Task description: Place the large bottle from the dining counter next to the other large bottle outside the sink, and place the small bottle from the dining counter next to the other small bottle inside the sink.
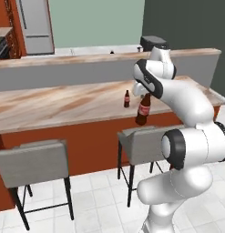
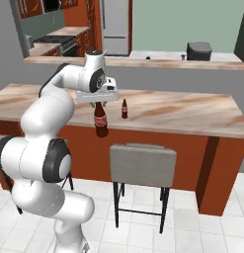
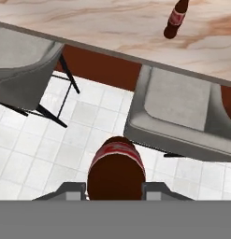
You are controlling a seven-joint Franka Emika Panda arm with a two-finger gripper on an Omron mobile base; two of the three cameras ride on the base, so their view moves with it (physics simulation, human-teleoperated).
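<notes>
Two stools (image 2: 142, 163) stand below the held large bottle (image 2: 100, 122).

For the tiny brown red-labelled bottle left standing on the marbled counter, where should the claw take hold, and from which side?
The tiny dark brown bottle with a red label stands upright on the tan marbled stone dining counter, with bare counter around it. Gripping its narrow neck or upper body from straight above, fingers on opposite sides, looks best. The claw must first set down the tall dark brown cola-style bottle.

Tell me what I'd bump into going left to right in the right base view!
Robot arm → large bottle hanging from the pincer → small bottle standing on the dining counter → grey stool.
</notes>
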